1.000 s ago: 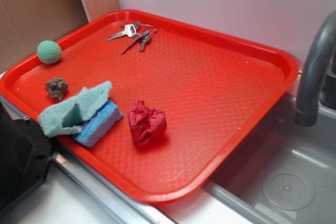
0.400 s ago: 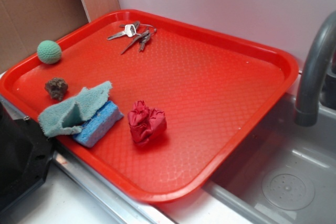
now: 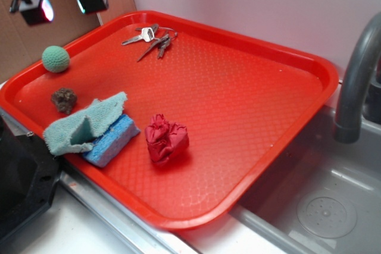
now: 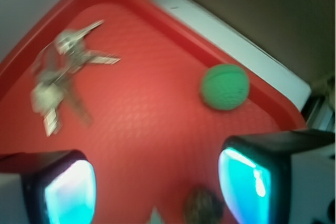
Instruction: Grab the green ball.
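The green ball is a small teal-green knitted ball on the red tray, near its far left rim. In the wrist view the green ball lies ahead and to the right of the jaws. My gripper hangs high above the tray's back left corner, above and a little behind the ball, not touching it. Its two glowing pads stand wide apart with nothing between them; the gripper is open and empty.
A brown lumpy clump lies in front of the ball. A teal cloth drapes over a blue sponge. A red cloth wad sits mid-tray. Keys lie at the back. A grey faucet and sink are right.
My gripper has come down into the exterior view at the top left, lower and further right than 0.4 s ago. The things on the tray have not moved.
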You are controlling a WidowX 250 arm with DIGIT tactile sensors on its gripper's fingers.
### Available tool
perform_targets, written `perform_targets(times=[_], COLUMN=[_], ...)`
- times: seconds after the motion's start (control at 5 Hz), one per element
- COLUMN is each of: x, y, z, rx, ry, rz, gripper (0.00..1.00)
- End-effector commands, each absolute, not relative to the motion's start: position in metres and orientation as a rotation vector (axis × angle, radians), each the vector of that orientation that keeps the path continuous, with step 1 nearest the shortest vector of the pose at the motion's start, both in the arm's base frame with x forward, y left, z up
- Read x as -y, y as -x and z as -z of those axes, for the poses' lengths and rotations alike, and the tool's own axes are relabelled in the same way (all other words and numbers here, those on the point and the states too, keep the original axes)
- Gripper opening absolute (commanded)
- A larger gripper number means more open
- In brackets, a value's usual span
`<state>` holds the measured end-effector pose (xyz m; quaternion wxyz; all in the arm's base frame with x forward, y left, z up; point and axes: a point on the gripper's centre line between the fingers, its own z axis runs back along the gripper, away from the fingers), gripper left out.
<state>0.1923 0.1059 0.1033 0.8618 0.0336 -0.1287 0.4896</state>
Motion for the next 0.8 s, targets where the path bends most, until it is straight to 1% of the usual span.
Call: perform_targets(times=[0.0, 0.2, 0.4, 0.6], x=[-0.172, -0.19, -0.19, -0.177], y=[-0.173, -0.18, -0.183, -0.181], z=[-0.073, -0.063, -0.042, -0.039], rx=[0.234, 0.202, 0.145, 0.133], ry=[-0.02, -0.033, -0.07, -0.132], rz=[-1.189, -1.202, -1.195, -1.213], gripper=[1.0, 1.0, 1.0, 0.0])
